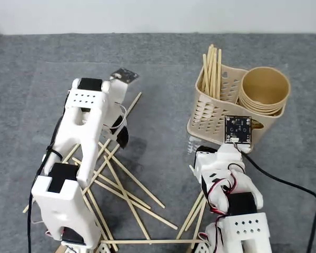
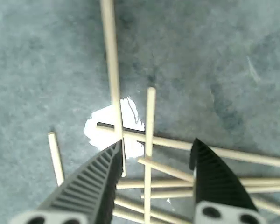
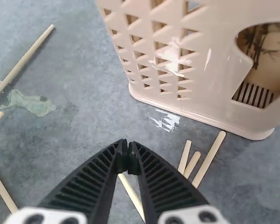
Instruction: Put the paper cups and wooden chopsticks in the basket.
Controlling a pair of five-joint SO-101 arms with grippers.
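Observation:
The beige basket (image 1: 208, 113) stands at the back right. Its right compartment holds stacked paper cups (image 1: 264, 90), and several wooden chopsticks (image 1: 211, 71) stand in its left compartment. More loose chopsticks (image 1: 127, 191) lie crossed on the grey mat in front of the left arm. My left gripper (image 2: 154, 149) is open just above that pile, with one chopstick (image 2: 149, 135) running between its fingers. Close to the basket's wall (image 3: 200, 60), my right gripper (image 3: 127, 150) is shut with nothing in it. Three chopstick ends (image 3: 196, 158) lie beside it.
A white patch (image 2: 113, 127) marks the mat under the left gripper. A green scrap (image 3: 30, 102) lies on the mat left of the right gripper. A black cable (image 1: 284, 182) trails from the right arm toward the table's right edge.

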